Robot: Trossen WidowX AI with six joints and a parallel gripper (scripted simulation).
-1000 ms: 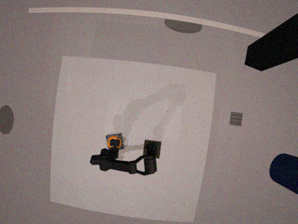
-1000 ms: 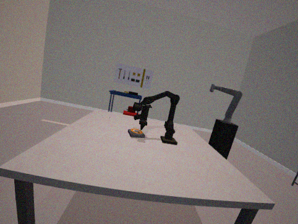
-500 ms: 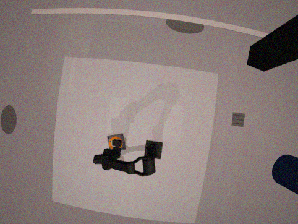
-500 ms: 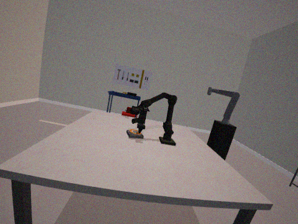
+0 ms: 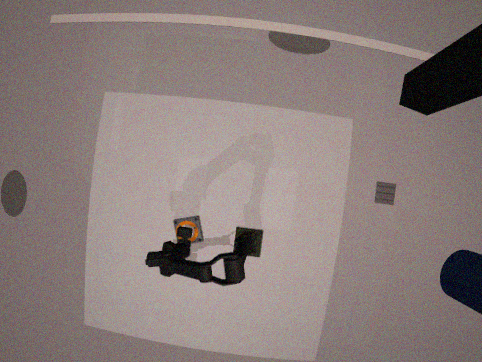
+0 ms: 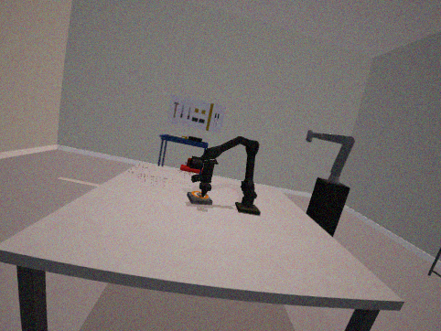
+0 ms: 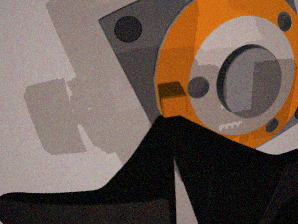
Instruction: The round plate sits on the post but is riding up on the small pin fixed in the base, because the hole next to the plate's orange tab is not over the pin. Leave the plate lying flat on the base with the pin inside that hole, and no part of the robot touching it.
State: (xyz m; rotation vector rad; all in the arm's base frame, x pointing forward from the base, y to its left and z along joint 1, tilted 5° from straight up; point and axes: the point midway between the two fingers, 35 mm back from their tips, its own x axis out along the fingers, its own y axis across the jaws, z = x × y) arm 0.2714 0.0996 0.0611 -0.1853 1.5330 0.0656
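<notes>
The grey square base lies on the white table. The orange round plate sits on it, around the grey post. The darker orange tab is on the plate's left rim, with a small round hole right beside it. I cannot make out the pin. My gripper is shut with nothing between the fingers. Its tips stand at the plate's near edge, just below the tab; I cannot tell if they touch it. The plate also shows in the top view, with the gripper over it. In the exterior view the gripper points down at the plate.
The arm's own foot stands on the table just right of the base, also seen in the exterior view. A black pedestal with a grey arm stands off the table to the right. A blue bench stands at the back wall.
</notes>
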